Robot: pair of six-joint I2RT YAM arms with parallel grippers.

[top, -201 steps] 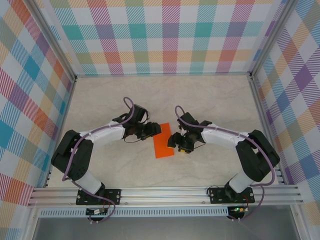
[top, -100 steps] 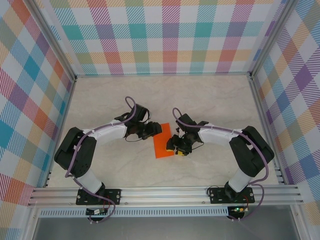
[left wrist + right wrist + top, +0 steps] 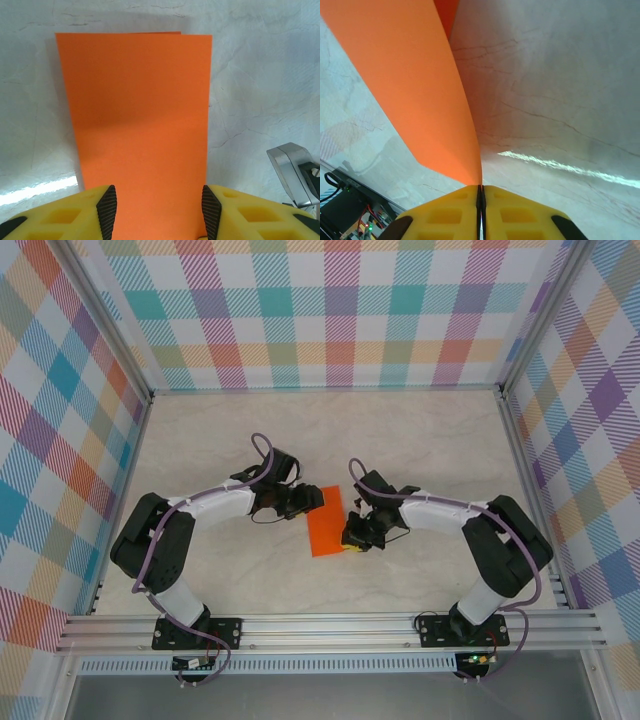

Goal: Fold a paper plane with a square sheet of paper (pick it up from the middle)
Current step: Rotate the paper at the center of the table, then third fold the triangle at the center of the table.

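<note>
Right gripper [image 3: 481,197]: yellow fingers pressed tight together, pinching one edge of the orange paper [image 3: 405,75].
Left gripper [image 3: 158,217]: jaws apart, black pads [image 3: 106,212] on either side of the paper's near end. Whether they touch it cannot be told.
Orange paper: a folded rectangle, a second layer peeping out at its far edge, lying between the two grippers.
Table [image 3: 430,440]: pale marbled top, paper near its middle.
Walls [image 3: 330,310]: pastel plaid panels on three sides.
</note>
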